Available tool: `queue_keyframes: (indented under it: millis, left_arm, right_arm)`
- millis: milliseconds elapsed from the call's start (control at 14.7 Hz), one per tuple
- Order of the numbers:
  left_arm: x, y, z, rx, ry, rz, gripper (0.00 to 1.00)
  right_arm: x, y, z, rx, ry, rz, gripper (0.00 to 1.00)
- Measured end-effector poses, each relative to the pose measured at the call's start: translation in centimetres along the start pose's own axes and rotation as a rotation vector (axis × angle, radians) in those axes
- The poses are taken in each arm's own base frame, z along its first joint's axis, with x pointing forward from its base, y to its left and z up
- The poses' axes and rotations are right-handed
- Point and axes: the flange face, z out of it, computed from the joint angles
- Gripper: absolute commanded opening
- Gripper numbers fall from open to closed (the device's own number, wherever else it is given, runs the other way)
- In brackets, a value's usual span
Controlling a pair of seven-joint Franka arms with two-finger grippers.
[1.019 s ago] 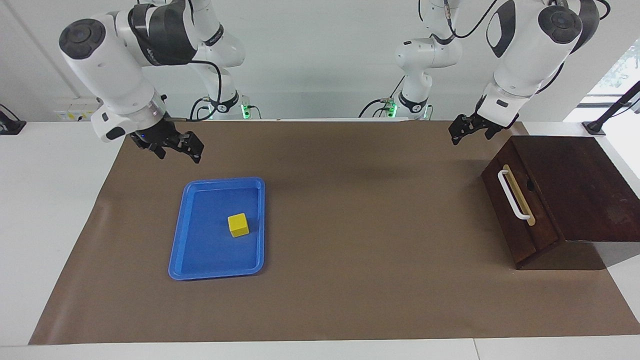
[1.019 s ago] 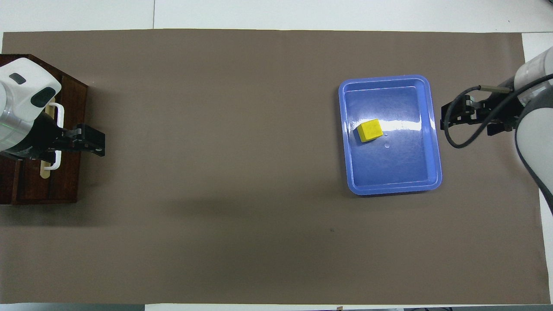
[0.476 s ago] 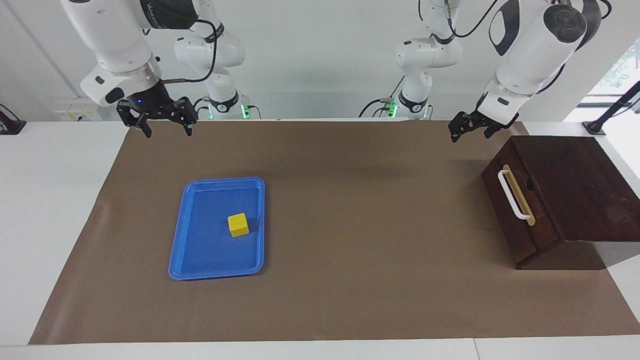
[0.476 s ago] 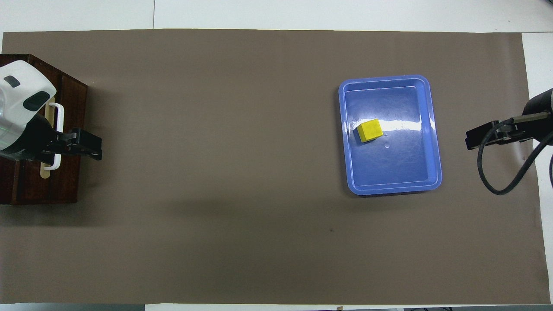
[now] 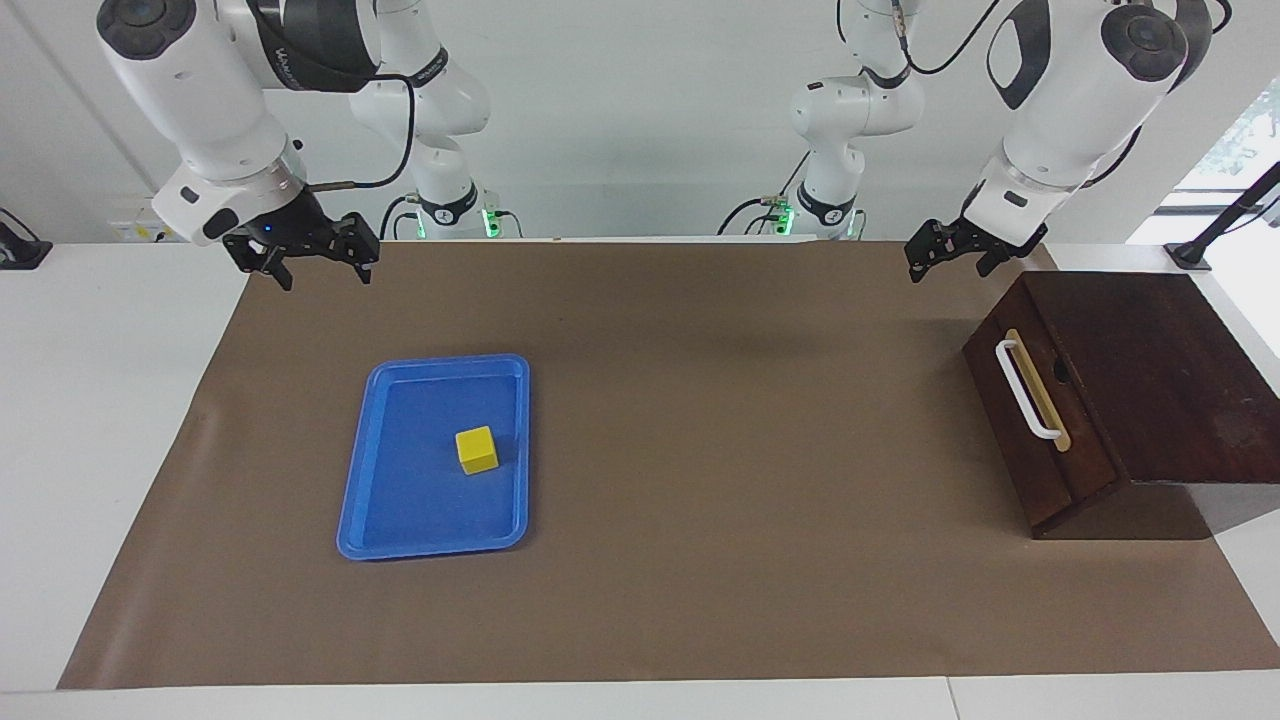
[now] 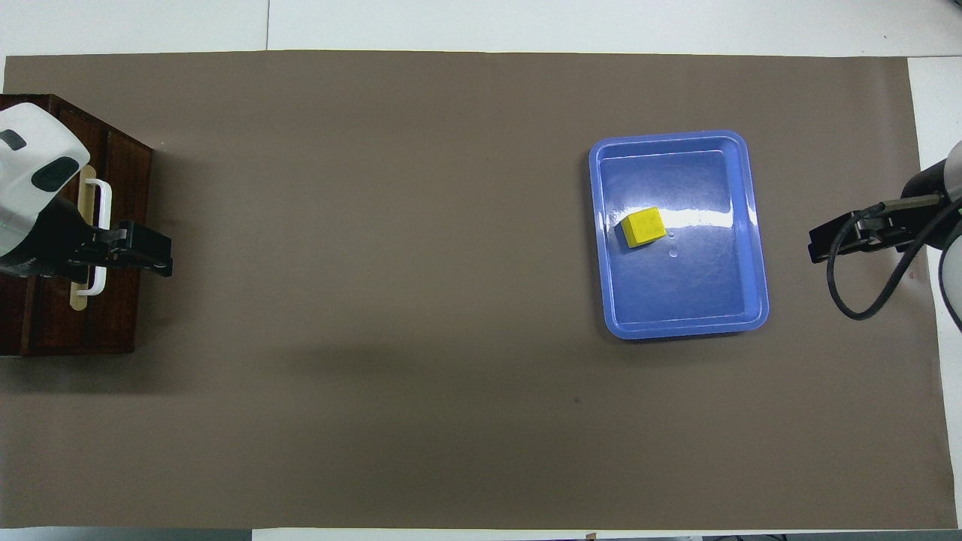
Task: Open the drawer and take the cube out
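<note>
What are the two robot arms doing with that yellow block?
Nothing is being held right now. The yellow cube sits in a blue tray toward the right arm's end of the table. The wooden drawer at the left arm's end is shut. The right tool hangs open over the mat's edge near the robots, and the left tool hovers up beside the drawer.

A bright yellow cube (image 5: 477, 449) on a plain blue tray (image 5: 400, 520); a dark-brown drawer (image 5: 1040, 440) with white handle (image 5: 1025, 388) on tan strip; taupe mat (image 5: 700, 500) over white table (image 5: 90, 400).
</note>
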Motion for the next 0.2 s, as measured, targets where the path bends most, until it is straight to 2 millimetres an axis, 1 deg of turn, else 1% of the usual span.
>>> queue_keyframes:
  millis: [204]
  left_arm:
    - [0.02,0.23,-0.06,0.0,0.005,0.005,1.0]
  right_arm:
    - [0.0,-0.03,-0.09,0.0,0.002,-0.001,1.0]
